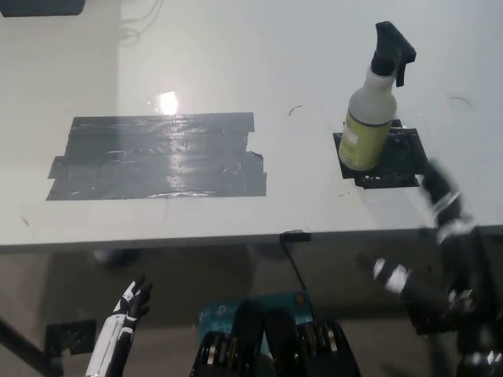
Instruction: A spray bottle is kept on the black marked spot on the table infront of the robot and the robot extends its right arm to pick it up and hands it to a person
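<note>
The spray bottle [372, 110] stands upright on the small black marked spot [393, 161] at the right of the white table [236, 71]. It has a translucent body, a yellow-green label and a black trigger head. My black right hand [440, 243] is blurred at the table's front edge, just below and right of the bottle, not touching it. Its fingers [437, 188] are spread apart and hold nothing. My white left hand [126, 318] rests low at the lower left, below the table edge, with its fingers apart and nothing in it.
A large patch of grey tape [157, 157] covers the table's left middle. A dark object [39, 6] sits at the far left corner. A black cable [295, 263] hangs from the front edge. The floor shows below the table.
</note>
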